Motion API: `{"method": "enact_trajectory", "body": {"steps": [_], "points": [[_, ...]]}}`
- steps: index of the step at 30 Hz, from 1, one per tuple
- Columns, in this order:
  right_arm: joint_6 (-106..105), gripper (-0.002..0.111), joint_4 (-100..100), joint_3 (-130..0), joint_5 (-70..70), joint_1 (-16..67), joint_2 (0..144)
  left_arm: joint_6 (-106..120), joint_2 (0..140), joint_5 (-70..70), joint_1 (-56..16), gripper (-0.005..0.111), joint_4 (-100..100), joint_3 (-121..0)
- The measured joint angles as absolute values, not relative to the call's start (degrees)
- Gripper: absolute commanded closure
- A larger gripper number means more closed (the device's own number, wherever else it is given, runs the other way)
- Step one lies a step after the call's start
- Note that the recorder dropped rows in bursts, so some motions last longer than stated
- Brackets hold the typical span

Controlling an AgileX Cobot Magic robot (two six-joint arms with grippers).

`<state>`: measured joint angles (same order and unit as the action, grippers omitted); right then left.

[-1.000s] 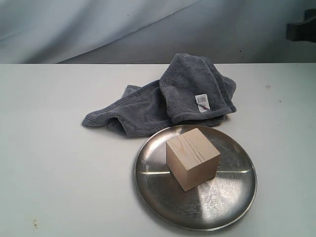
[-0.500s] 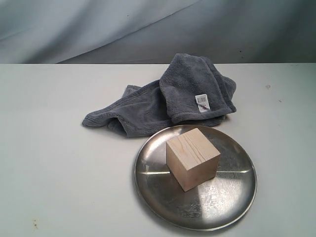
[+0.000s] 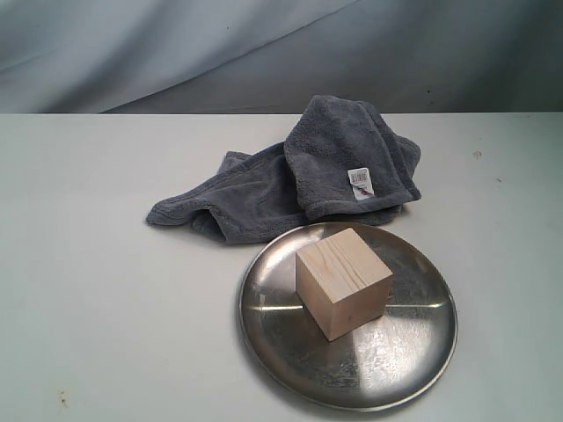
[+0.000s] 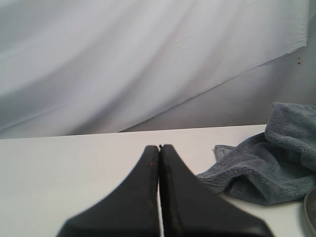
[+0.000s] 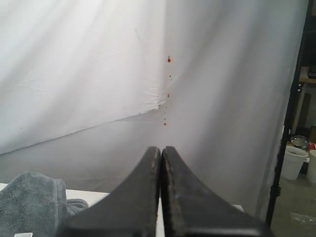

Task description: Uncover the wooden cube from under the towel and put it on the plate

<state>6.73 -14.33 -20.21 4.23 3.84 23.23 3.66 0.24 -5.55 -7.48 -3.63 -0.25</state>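
Gone from the exterior view's upper right edge since a second ago: a dark piece of arm. Unmoved: wooden cube (image 3: 343, 281), plate (image 3: 422, 347), towel (image 3: 264, 198).

Seen only from outside: cube sitting near the plate's middle, turned corner-on, pale tan, straight grain across the top face. Towel crumpled on the desk (image 3: 97, 264), just behind the plate, white label (image 3: 361, 182) facing up.

Left wrist view: left jaws pressed together, holding nothing, bare desk ahead. Beyond them towel folds (image 4: 261, 173) and a sliver of plate rim (image 4: 311, 212); cube out of frame.

Right wrist view: right jaws likewise closed and empty, aimed at the white backdrop (image 5: 89, 74). Only a towel corner (image 5: 29, 202) and a white bucket (image 5: 295, 163) past the desk. Cube well apart from both.
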Motion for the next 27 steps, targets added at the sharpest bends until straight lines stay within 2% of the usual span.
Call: {"method": "enact_trajectory", "body": {"steps": [11,16,27], "points": [[6.6,0.108,-14.1,-15.5,-8.0,4.0,6.3,3.7,0.2,-5.6,-7.5,0.107,-3.6,-0.3],[5.7,0.108,-14.1,-15.5,-14.8,7.3,1.1,3.7,0.2,-5.6,-7.5,0.107,-3.6,-0.3],[4.2,0.108,-10.3,-14.8,-18.3,11.3,0.2,3.7,0.2,-5.6,-7.5,0.107,-3.6,-0.3]]}}
